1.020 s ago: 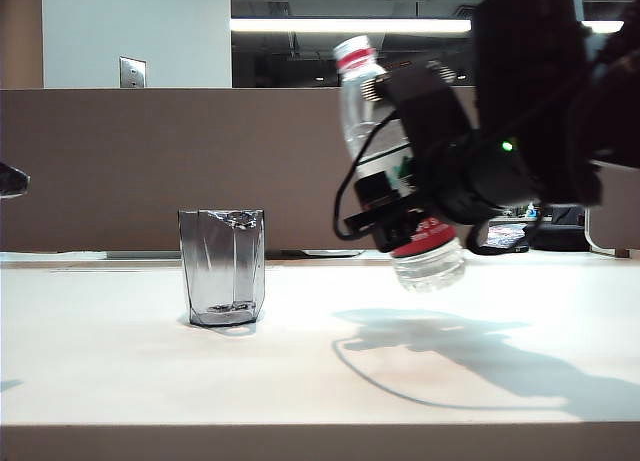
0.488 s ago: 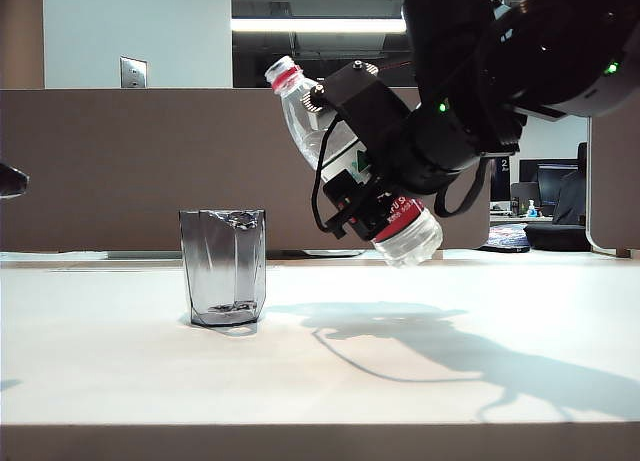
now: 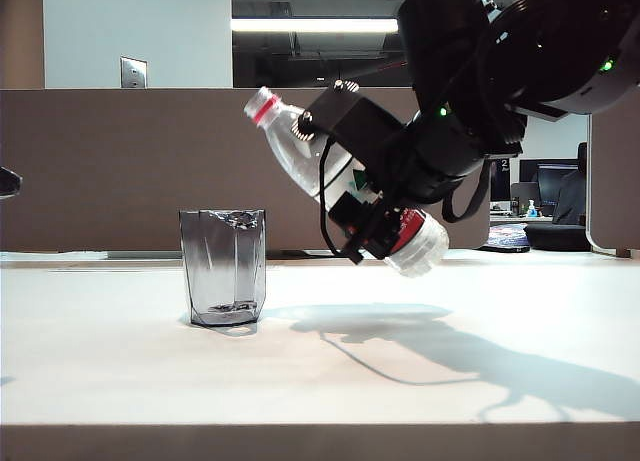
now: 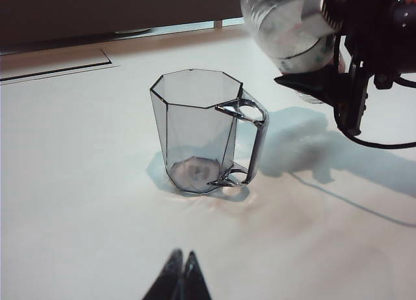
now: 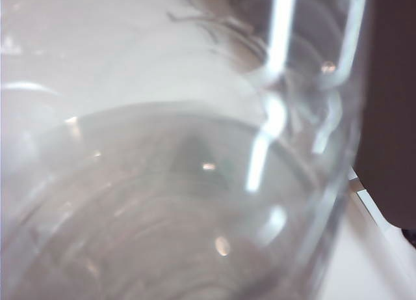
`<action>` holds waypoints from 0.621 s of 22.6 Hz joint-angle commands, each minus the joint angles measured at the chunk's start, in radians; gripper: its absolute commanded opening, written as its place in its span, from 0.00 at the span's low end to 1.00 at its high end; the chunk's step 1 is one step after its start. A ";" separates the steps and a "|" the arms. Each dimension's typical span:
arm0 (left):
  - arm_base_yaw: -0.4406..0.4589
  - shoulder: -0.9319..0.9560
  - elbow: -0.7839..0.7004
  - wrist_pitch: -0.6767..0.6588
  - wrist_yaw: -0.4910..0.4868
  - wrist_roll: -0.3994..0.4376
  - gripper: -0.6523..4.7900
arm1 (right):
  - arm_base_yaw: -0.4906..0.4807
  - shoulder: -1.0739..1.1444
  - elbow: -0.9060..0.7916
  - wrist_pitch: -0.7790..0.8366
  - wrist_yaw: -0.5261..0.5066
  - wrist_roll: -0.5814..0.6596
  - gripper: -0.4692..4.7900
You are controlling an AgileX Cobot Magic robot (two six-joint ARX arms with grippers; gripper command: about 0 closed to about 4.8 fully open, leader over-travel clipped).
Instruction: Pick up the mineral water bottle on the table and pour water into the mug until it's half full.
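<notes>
The mineral water bottle [image 3: 335,181] hangs in the air above the desk [image 3: 320,371], clamped around its labelled middle by the right gripper [image 3: 375,196]. Its fingers are spread to the bottle's width and pressed against its sides, so the bottle is carried, not resting on anything. It is tilted with the red neck ring up and toward the mug [image 3: 222,266] and the base low on the far side. That slant suits a pour judged to be only beginning: the mouth leans toward the glass but sits off to one side of its rim and above it, and no stream of water shows.

The mug stands upright on the desk, well apart from the bottle. Apart from a faint glint at the bottom, it looks empty. In the left wrist view a handle shows on the side facing the bottle, and the open top is unobstructed.

The right arm reaches in from the right of the exterior view, bulky links high, wrist bent down and rolled so the gripper holds the bottle at an angle. The right wrist view is filled with blurred clear plastic [image 5: 182,183], confirming the close hold.

The left gripper [image 4: 179,277] stays low near the desk on the mug's other side; its dark fingers [image 4: 170,280] meet at a point, closed on nothing, clear of the pouring path.
</notes>
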State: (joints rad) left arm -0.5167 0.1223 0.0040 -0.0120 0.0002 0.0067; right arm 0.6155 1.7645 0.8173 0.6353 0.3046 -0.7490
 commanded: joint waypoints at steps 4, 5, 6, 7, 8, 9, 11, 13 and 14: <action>0.002 0.001 0.003 0.012 0.003 0.000 0.11 | 0.003 -0.009 0.010 0.025 -0.001 -0.108 0.69; 0.002 0.001 0.003 0.012 0.003 0.000 0.11 | 0.003 -0.009 0.010 0.021 0.000 -0.121 0.69; 0.002 0.001 0.003 0.012 0.003 0.000 0.11 | 0.002 -0.009 0.010 0.016 0.000 -0.129 0.69; 0.002 0.001 0.003 0.012 0.003 0.000 0.11 | 0.003 -0.009 0.010 0.010 0.000 -0.140 0.69; 0.002 0.001 0.003 0.012 0.003 0.000 0.11 | 0.003 -0.009 0.010 0.001 0.007 -0.152 0.69; 0.002 0.001 0.003 0.012 0.003 0.000 0.11 | 0.003 -0.009 0.010 -0.003 0.010 -0.163 0.69; 0.002 0.001 0.003 0.012 0.003 0.000 0.11 | 0.003 -0.010 0.010 -0.011 0.016 -0.197 0.69; 0.002 0.001 0.003 0.012 0.003 0.000 0.11 | 0.003 -0.010 0.010 -0.010 0.018 -0.214 0.69; 0.002 0.001 0.003 0.012 0.003 0.000 0.11 | 0.003 -0.010 0.010 -0.010 0.018 -0.229 0.69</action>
State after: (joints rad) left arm -0.5159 0.1223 0.0040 -0.0120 -0.0002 0.0067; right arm 0.6159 1.7645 0.8169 0.5766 0.3138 -0.9501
